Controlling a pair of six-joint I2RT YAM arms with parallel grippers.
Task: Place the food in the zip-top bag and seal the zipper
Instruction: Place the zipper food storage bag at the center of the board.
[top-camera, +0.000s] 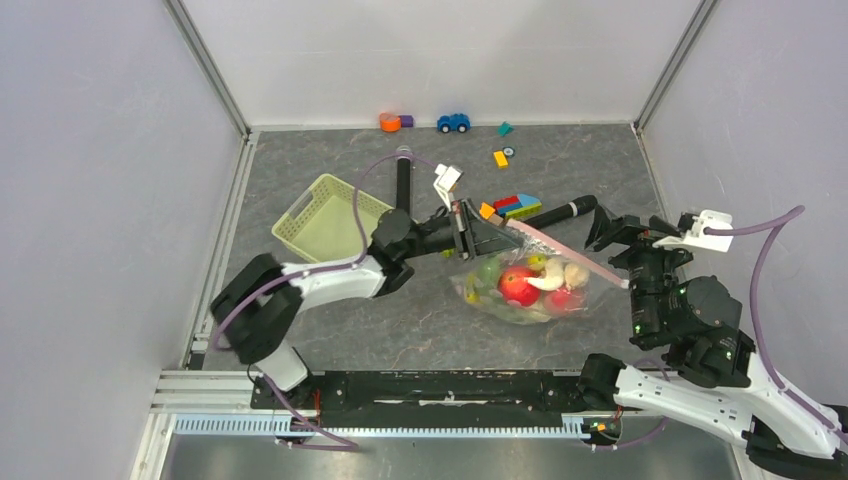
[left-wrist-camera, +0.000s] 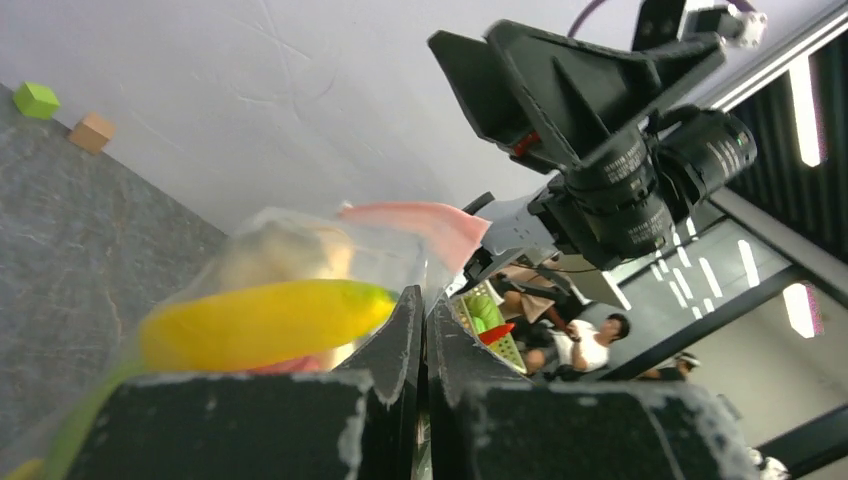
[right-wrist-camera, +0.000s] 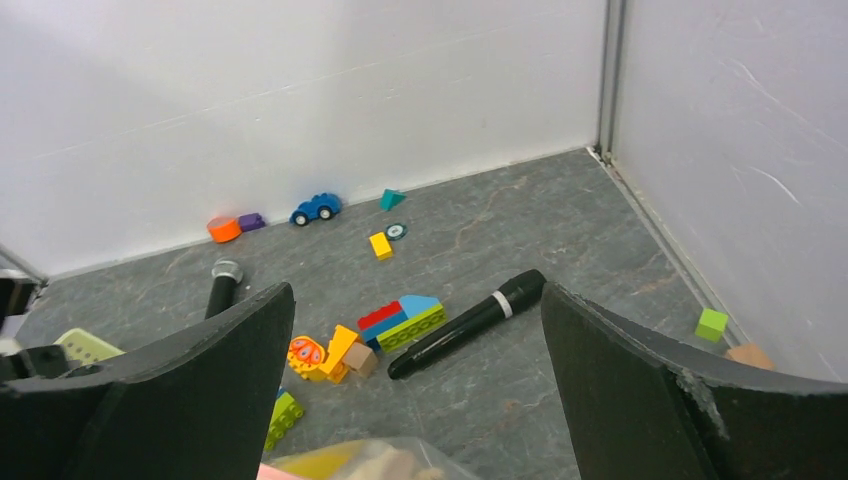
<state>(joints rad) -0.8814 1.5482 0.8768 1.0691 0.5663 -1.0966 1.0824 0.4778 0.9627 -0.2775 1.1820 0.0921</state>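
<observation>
The zip-top bag (top-camera: 525, 290) hangs above mid table with the food inside: a red tomato (top-camera: 517, 284), a yellow banana (left-wrist-camera: 260, 322), green and pinkish pieces. The zipper (top-camera: 570, 255) runs along its far edge as a pink strip, also in the left wrist view (left-wrist-camera: 425, 222). My left gripper (top-camera: 478, 232) is shut on the zipper's left end; bag film shows between its fingers (left-wrist-camera: 400, 335). My right gripper (top-camera: 618, 235) is open and empty, just above the zipper's right end. In the right wrist view its fingers (right-wrist-camera: 190, 380) straddle the bag's top (right-wrist-camera: 370, 462).
A pale green basket (top-camera: 325, 215) stands left of the bag. Two black microphones (top-camera: 565, 212) (top-camera: 404, 180) and building blocks (top-camera: 512, 207) lie just beyond it. A blue toy car (top-camera: 453, 122) and small blocks (top-camera: 500, 158) sit by the back wall. Cubes (right-wrist-camera: 712, 323) lie by the right wall.
</observation>
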